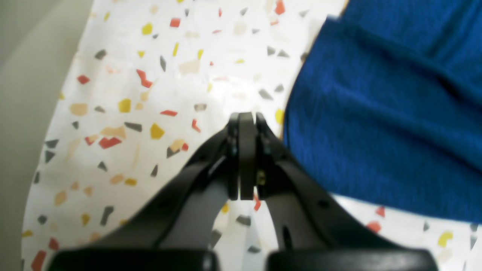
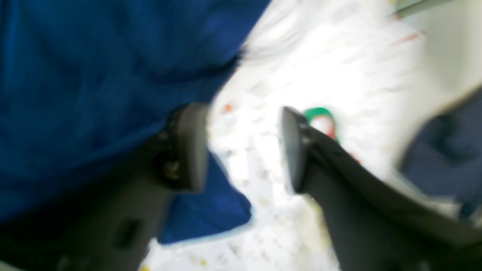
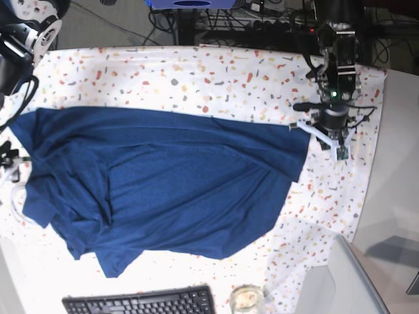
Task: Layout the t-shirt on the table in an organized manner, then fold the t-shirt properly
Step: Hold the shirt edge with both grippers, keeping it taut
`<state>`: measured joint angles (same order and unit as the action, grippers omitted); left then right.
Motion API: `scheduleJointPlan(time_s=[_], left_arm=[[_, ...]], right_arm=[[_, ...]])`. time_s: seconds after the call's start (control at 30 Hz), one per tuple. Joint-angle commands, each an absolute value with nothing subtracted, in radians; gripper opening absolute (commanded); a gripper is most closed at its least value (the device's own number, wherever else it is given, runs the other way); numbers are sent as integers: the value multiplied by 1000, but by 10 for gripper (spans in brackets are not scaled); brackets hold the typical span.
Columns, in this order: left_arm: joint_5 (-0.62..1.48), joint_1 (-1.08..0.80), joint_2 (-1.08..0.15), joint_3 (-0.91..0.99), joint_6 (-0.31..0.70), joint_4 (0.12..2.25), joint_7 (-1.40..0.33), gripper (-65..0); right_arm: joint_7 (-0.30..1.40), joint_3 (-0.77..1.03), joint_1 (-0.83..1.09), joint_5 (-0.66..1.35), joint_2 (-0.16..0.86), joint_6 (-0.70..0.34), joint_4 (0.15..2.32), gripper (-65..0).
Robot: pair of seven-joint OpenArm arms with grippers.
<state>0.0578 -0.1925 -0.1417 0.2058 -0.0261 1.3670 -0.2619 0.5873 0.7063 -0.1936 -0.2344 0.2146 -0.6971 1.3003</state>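
Across table (image 3: 196,72), t-shirt (image 3: 170,183) lengthwise left-right

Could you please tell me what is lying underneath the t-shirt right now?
The t-shirt lies spread on the table, whose speckled white cloth shows all around it. Whatever is beneath the fabric itself is covered and cannot be seen.
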Motion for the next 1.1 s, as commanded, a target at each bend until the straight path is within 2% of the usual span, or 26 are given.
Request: scheduleJointPlan(time_s=[0.0, 0.13, 0.23, 0.37, 0.47, 0.5, 0.57, 0.63, 0.73, 0.8, 0.93, 1.07], left_arm=[[79, -213, -154, 208, -31, 1388, -199, -650], [251, -298, -197, 203, -31, 1388, -90, -650], [424, -346, -231, 194, -10, 1388, -53, -650], [486, -369, -234, 199, 85, 1397, -51, -650], [492, -361, -231, 194, 105, 1400, -51, -650], [495, -358, -229, 194, 105, 1400, -51, -620], [498, -349, -226, 196, 105, 1402, -51, -444], [498, -341, -203, 206, 105, 1400, -51, -303], [510, -338, -171, 231, 107, 1391, -53, -171], [558, -338, -154, 242, 107, 1371, -53, -148], [665, -297, -156, 228, 108, 1313, -56, -148], [684, -240, -153, 203, 108, 1262, -139, -148]], right_arm=[[578, 731, -191, -228, 225, -698, 1343, -246], [585, 894, -139, -193, 159, -698, 1435, -222], [585, 1041, -94, -44, 97, -698, 1461, -219], [585, 1061, 5, 168, 85, -698, 1461, -218], [587, 1067, 54, 269, 82, -698, 1461, -218], [587, 1069, 68, 292, 82, -698, 1461, -218], [587, 1063, 93, 321, 81, -698, 1461, -218], [587, 1063, 107, 331, 81, -698, 1461, -218], [587, 1063, 116, 332, 81, -698, 1461, -218], [587, 1061, 120, 332, 84, -698, 1463, -216], [587, 1066, 133, 332, 85, -698, 1463, -216], [587, 1069, 134, 334, 81, -698, 1458, -216]])
